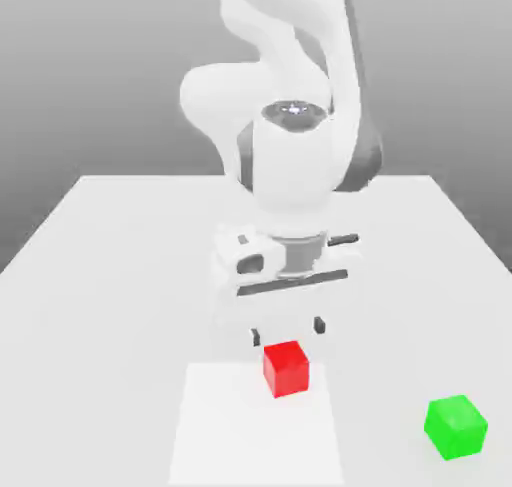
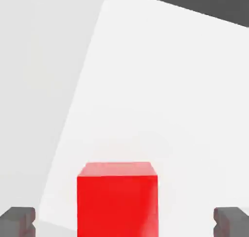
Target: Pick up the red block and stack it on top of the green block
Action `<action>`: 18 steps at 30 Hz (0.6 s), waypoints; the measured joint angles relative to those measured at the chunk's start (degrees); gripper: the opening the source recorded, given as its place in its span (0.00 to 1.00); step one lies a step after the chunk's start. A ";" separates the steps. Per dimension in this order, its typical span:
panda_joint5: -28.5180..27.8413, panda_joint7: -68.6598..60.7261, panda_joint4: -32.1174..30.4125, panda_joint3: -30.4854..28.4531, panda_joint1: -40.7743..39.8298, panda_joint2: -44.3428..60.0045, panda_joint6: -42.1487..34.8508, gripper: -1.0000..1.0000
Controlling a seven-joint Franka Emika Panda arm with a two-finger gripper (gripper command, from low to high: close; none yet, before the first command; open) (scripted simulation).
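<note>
Claw fingers spread wide, the Panda's two-finger gripper (image 1: 288, 332) hangs pointing down just above the red block (image 1: 286, 368), one dark fingertip toward the exterior view's left and the other toward its right. Nothing is pinched between them. In the hand view the same bright red cube lies between the two grey fingertips (image 2: 18, 222), with a gap on either side of it, so neither touches it.

The red block is a small, smooth, plain-faced cube. It sits at the far edge of a bright white square (image 1: 255, 425) on the pale tabletop (image 1: 90, 305), nearer that square's right side than its left as the exterior view shows it. Its faces are turned a little askew to that camera.

Well apart from it, to the exterior view's right and nearer the camera, the green block (image 1: 456, 427) rests on the tabletop, outside the white square. It is a similar small cube, also turned at an angle, with nothing on top of it. Behind the red block, the white robot arm (image 1: 293, 165) reaches down over the table from the far side.
</note>
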 joint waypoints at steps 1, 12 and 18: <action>-0.14 0.09 0.23 0.08 -0.13 2.15 1.81 0.50; -0.47 0.33 0.70 0.14 -0.26 6.07 5.16 0.00; 0.03 -0.03 -0.96 0.09 -0.07 -5.72 -4.97 0.00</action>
